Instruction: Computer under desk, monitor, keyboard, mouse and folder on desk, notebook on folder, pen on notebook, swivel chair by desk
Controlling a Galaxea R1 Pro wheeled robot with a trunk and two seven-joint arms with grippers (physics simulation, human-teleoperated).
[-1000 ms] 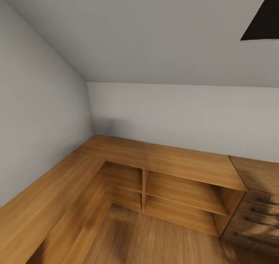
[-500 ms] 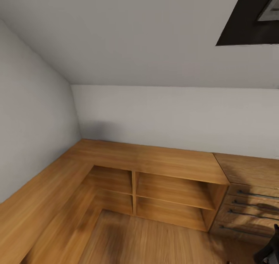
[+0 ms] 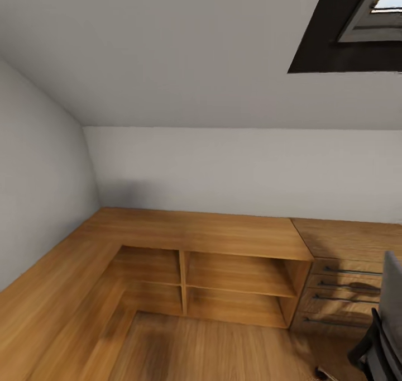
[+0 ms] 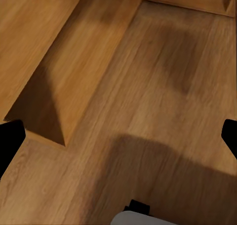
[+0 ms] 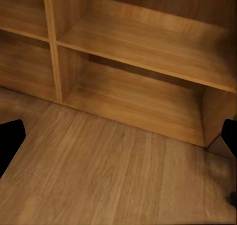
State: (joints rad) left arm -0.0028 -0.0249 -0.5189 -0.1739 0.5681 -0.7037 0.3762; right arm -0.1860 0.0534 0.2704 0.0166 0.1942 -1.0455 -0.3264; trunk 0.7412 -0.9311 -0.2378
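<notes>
The grey-backed swivel chair (image 3: 385, 325) is seen beside low wooden corner shelving (image 3: 234, 275), both grippers (image 4: 118, 136) (image 5: 118, 136) spread wide over bare floor.

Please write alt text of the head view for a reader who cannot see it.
A low wooden L-shaped shelf unit with open compartments stands in a corner of grey walls, under a sloped ceiling with a skylight. A wooden drawer chest adjoins it at right, and part of the swivel chair shows at the lower right.
</notes>
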